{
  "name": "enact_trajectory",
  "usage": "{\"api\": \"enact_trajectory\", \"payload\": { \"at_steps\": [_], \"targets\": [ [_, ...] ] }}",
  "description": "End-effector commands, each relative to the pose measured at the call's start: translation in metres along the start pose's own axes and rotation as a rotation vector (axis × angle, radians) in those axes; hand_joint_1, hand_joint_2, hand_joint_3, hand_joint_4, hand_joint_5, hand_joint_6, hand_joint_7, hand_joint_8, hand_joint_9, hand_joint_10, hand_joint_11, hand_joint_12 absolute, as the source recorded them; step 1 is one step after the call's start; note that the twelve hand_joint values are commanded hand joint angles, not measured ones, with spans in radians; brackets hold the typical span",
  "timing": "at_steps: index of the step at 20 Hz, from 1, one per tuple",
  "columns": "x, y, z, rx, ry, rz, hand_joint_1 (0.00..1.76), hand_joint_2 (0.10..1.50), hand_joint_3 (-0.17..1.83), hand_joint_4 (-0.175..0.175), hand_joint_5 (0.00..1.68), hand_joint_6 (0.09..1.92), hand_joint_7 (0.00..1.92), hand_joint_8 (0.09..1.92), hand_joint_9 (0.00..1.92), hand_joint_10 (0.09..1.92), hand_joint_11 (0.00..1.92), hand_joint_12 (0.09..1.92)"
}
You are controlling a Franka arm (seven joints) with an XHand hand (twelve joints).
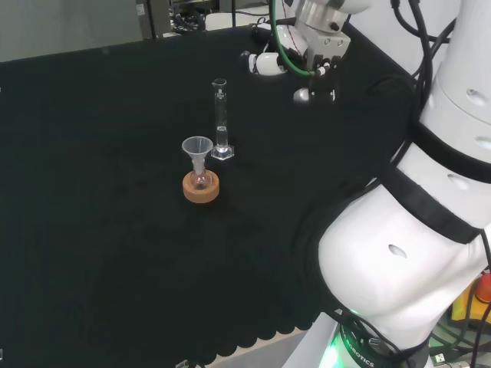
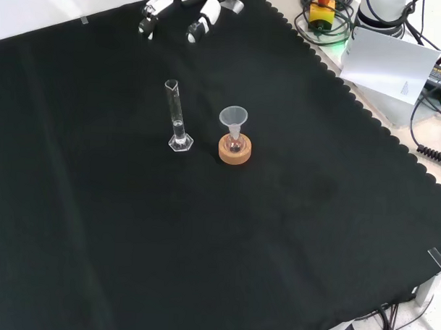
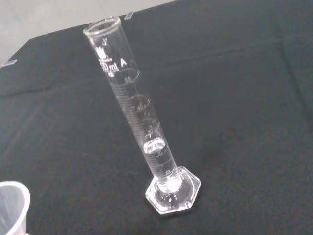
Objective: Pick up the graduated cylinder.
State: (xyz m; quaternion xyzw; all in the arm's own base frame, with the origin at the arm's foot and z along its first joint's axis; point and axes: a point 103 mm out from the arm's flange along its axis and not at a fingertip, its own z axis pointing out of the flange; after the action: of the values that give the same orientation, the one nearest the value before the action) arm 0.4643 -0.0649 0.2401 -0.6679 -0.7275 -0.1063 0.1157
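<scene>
A tall, clear glass graduated cylinder (image 2: 178,117) with a hexagonal foot stands upright on the black cloth (image 2: 203,244), a little above and left of the frame's centre. Just to its right, apart from it, a small clear flask (image 2: 236,144) sits in a round cork ring stand (image 2: 235,151) with a clear plastic funnel (image 2: 234,119) in its neck. At the top edge, left of centre, the black and white hand (image 2: 190,8) hangs with fingers pointing down, well apart from the cylinder.
</scene>
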Motion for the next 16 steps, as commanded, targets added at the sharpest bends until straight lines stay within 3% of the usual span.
{"api": "enact_trajectory", "payload": {
  "at_steps": [1, 8, 10, 16],
  "targets": [
    [-0.002, 0.019, 0.092, 0.033, 0.180, -0.061, 0.37, 1.06, 0.25, -0.025, 0.27, 0.09, 0.25, 0.65, 0.52, 0.63, 0.30, 1.35],
    [-0.013, 0.016, 0.100, 0.003, 0.295, -0.060, 0.38, 1.06, 0.25, -0.025, 0.28, 0.09, 0.26, 0.65, 0.52, 0.63, 0.30, 1.35],
    [-0.012, 0.016, 0.107, 0.011, 0.280, -0.063, 0.38, 1.06, 0.25, -0.026, 0.29, 0.09, 0.26, 0.65, 0.53, 0.62, 0.30, 1.35],
    [-0.016, 0.019, 0.119, 0.001, 0.370, -0.065, 0.40, 1.05, 0.25, -0.030, 0.33, 0.09, 0.26, 0.65, 0.53, 0.62, 0.29, 1.35]
  ]
}}
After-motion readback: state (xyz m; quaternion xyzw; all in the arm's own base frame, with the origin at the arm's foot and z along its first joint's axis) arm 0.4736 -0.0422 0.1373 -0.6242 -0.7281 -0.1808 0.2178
